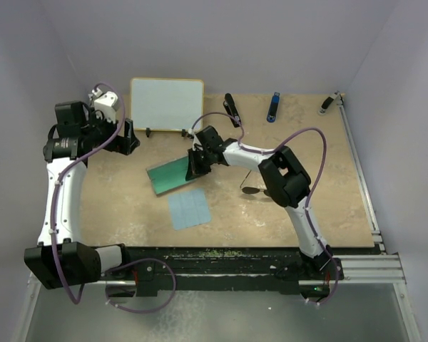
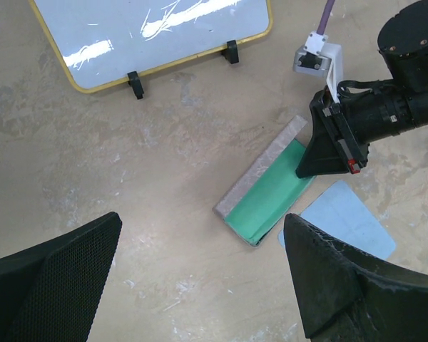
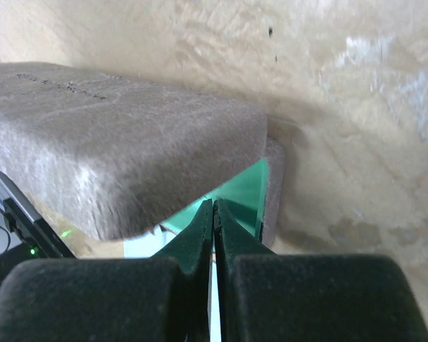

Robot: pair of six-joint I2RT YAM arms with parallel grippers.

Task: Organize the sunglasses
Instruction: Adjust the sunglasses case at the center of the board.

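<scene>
Right fingers [image 3: 192,246] clenched on nothing, tips at the grey case [image 3: 128,142] lid, likely propping it open. Left fingers [image 2: 57,285] spread wide, moving. The sunglasses [image 1: 252,189] lie nearby on the surface [image 1: 128,206] — not yet cased.

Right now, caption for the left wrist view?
Right claw, shut, tip at the open green-lined case; blue cloth beside it, whiteboard behind.
</scene>
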